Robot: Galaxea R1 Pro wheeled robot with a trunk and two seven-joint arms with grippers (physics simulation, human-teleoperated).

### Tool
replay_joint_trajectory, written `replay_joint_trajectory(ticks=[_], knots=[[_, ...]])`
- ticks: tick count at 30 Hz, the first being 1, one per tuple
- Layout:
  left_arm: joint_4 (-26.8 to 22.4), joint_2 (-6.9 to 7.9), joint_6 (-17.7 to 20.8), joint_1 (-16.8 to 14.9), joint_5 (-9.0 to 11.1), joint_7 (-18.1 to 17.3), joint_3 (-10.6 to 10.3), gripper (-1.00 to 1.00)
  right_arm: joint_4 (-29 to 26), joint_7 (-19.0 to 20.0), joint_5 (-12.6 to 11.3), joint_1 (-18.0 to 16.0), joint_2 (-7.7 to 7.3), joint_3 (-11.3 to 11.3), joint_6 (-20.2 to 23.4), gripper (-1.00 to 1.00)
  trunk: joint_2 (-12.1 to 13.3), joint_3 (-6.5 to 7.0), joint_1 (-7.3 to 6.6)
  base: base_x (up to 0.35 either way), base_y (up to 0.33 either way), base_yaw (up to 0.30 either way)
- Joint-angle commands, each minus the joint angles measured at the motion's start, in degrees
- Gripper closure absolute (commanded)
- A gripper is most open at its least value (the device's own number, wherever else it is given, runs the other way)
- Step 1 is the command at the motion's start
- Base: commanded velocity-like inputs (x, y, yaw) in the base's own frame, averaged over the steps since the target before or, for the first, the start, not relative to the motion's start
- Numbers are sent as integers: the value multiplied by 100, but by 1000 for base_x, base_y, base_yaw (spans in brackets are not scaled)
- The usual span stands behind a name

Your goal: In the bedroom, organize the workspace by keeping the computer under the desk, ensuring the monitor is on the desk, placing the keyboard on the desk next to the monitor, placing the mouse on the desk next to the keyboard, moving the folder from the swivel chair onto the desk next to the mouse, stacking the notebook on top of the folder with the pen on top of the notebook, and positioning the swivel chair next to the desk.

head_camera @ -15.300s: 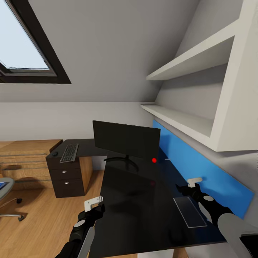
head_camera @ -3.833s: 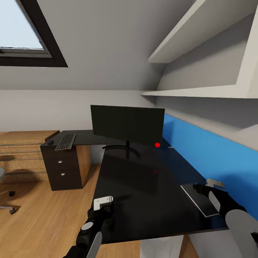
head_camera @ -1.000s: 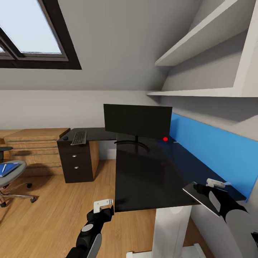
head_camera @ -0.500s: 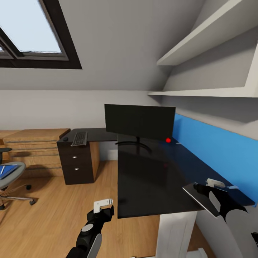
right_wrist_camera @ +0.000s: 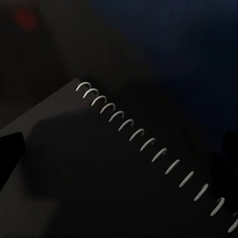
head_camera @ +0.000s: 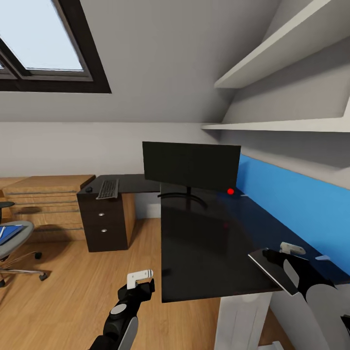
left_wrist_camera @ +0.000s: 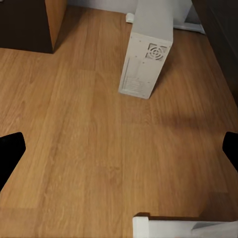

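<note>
The right gripper (head_camera: pixel 279 253) holds the spiral notebook (head_camera: pixel 271 270) at the near right corner of the black table (head_camera: pixel 209 243), its fingers spread wide. In the right wrist view the notebook's wire spiral (right_wrist_camera: pixel 148 144) runs across the dark cover above the table top. The monitor (head_camera: pixel 191 164) stands on the table at its far end, against the blue wall panel (head_camera: pixel 296 199). The keyboard (head_camera: pixel 108 188) and the mouse (head_camera: pixel 88 189) lie on the table's left wing, left of the monitor. The left gripper (head_camera: pixel 138 280) hangs over the wooden floor (head_camera: pixel 63 301) left of the table, fingers spread wide and empty. The left wrist view shows the white computer (left_wrist_camera: pixel 147 49) standing on the floor. The swivel chair (head_camera: pixel 12 243) stands far left of the table, with the blue folder (head_camera: pixel 8 234) on its seat.
</note>
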Motion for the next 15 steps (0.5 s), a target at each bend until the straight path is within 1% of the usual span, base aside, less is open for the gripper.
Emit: replay_joint_trajectory(ticks=[1, 15], knots=[[-7, 2, 14, -5, 60, 53, -11, -100, 223, 15, -39, 2, 3, -11, 29, -100, -2, -8, 0, 4, 2, 0], [-7, 2, 14, -5, 59, 55, -11, -100, 214, 15, -39, 2, 2, -11, 14, -100, -2, -8, 0, 1, 0, 0]])
